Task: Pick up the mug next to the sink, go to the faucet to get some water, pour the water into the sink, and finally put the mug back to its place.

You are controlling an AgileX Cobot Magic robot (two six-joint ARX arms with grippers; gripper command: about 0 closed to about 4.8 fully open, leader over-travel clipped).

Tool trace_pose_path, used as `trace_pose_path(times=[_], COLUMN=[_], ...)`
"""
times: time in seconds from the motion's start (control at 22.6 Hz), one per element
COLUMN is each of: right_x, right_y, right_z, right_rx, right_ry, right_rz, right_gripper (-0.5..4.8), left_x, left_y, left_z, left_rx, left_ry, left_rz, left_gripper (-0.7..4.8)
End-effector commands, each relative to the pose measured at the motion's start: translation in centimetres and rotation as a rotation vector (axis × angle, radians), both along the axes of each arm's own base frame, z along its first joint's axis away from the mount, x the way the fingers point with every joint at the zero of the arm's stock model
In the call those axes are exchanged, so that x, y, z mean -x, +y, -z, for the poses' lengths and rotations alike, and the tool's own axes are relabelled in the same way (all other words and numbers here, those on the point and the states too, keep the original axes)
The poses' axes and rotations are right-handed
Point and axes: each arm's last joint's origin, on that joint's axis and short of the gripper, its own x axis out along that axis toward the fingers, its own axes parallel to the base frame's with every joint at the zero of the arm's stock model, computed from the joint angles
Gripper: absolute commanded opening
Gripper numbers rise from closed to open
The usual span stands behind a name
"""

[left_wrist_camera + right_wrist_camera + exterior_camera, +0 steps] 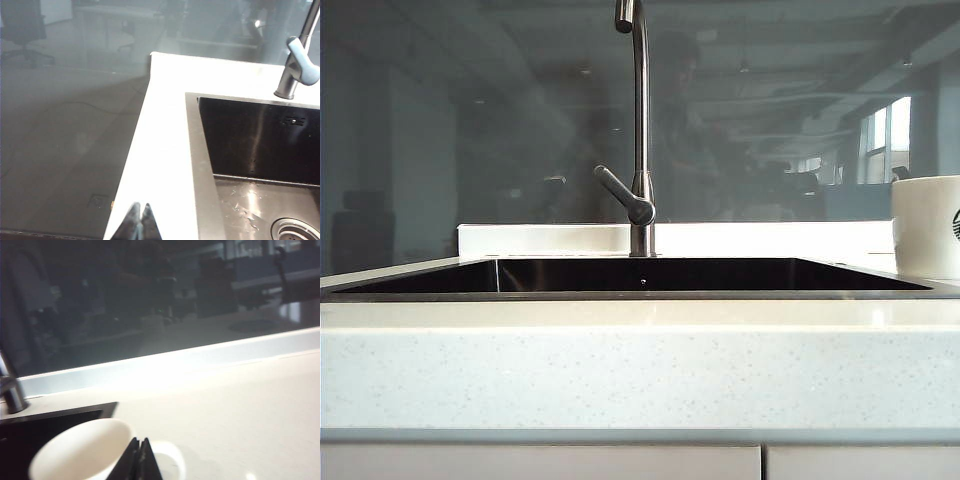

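The white mug [926,228] with a green logo stands upright on the counter just right of the sink [640,294]. The steel faucet [640,130] rises behind the basin's middle, and water is out of view. In the right wrist view my right gripper [140,441] is shut, its tips close over the mug [80,450] where the loop handle [172,460] joins the body, with nothing between them. My left gripper [140,206] is shut and empty over the pale counter beside the sink [250,140], far from the faucet [297,65]. Neither gripper shows in the exterior view.
A glass wall [470,130] runs behind the counter's raised back ledge [540,238]. The basin floor has a round drain [300,231] and scattered droplets. Pale stone counter [240,410] stretches beyond the mug, and beside my left gripper the counter ends at an edge [127,165].
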Motion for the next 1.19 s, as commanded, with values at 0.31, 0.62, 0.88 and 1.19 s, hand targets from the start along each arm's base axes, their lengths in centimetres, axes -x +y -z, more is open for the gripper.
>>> trace_pose_path(times=[0.31,0.62,0.88,1.19], right_x=[3.2,5.7,6.7,6.7], right_y=[1.4,3.4,4.4,4.7], right_z=[-2.0,-0.7,1.1,1.4], right_rx=[0.028,0.020,0.018,0.036], right_ry=[0.003,0.065,0.040,0.070], right_rz=[0.051,0.068,0.023,0.000], right_gripper=[-0.02,-0.02,-0.02,-0.02], left_x=[0.0,0.0,0.0,0.0], left_y=[0.0,0.0,0.0,0.0], left_z=[-0.2,-0.2,-0.2,-0.2], left_rx=[-0.004,-0.004,-0.004,-0.004], left_ry=[-0.012,-0.011,-0.011,-0.011], left_rz=[0.003,0.003,0.003,0.003], left_gripper=[-0.03,-0.03,-0.03,-0.03])
